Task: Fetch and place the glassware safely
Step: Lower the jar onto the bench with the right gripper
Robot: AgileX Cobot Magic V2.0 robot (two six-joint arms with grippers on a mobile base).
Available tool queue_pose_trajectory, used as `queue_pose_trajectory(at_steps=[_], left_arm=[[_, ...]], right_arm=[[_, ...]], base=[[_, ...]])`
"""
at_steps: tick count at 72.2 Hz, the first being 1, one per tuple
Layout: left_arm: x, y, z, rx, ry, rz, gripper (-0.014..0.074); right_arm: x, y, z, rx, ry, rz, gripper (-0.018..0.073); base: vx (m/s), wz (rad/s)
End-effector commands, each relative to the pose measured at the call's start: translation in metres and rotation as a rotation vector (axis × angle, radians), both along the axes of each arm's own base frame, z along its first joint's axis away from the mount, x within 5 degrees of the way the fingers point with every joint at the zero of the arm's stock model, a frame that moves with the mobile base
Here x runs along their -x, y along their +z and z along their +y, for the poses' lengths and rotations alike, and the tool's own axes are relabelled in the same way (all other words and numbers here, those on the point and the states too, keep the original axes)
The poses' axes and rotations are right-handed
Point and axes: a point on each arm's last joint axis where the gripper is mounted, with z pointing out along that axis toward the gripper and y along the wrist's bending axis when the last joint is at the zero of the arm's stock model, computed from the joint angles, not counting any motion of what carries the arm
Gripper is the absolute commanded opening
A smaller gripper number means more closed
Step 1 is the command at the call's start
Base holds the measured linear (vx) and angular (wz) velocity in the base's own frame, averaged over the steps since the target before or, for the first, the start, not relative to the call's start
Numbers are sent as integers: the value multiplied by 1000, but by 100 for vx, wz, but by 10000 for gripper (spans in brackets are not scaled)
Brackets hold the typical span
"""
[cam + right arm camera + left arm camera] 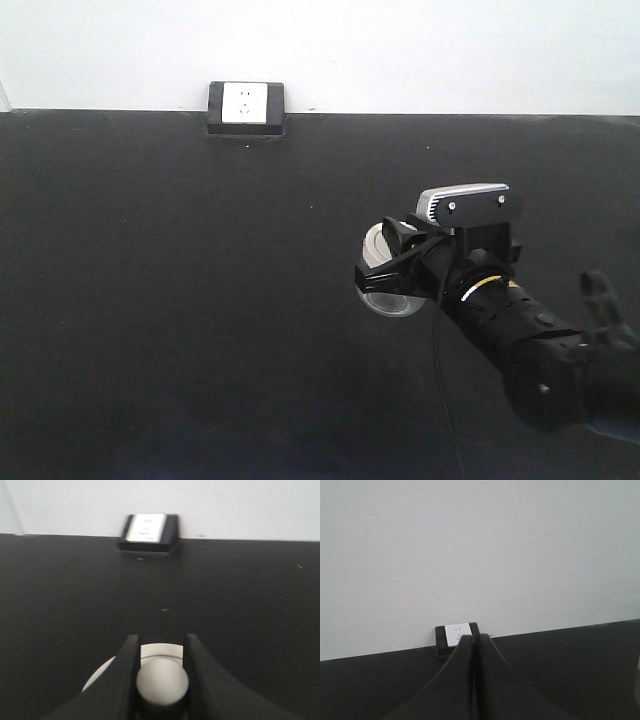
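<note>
The glassware (392, 298) is a small clear jar with a round off-white lid, right of centre over the black table (180, 300). My right gripper (386, 262) reaches in from the lower right and is shut on the lid's knob. In the right wrist view the knob (162, 681) sits pinched between the two black fingers (127, 670), with the lid (160, 650) showing beyond it. Whether the jar rests on the table I cannot tell. My left gripper (474, 639) shows only in its own wrist view, fingers pressed together with nothing held.
A black box with a white socket face (245, 107) stands against the white wall at the table's back edge; it also shows as the socket box (455, 635) and the socket box (148, 530). The right arm (540, 350) covers the lower right.
</note>
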Motion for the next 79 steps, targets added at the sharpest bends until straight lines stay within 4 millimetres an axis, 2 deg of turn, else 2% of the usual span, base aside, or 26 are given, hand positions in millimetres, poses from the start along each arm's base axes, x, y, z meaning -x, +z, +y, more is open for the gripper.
queue_pose_trajectory(at_steps=[1,23,42,61,79], left_arm=[[1,15,-1,30,-17,-86,-7],[1,15,-1,30,-17,-86,-7],[1,15,-1,30,-17,-86,-7],[1,15,-1,30,-17,-86,-7],[1,15,-1,30,-17,-86,-7]], right_arm=[[-12,17,-1,-38,-71,-186,10],[-34,-8,20,35,11,-201,43],[-49,-25,30,53,16,-185,105],[-51,-36,32,62,25,-141,191],[-49,-40,34,86,56,-87,331]], base=[[0,0],[0,0],[0,0],[0,0],[0,0]])
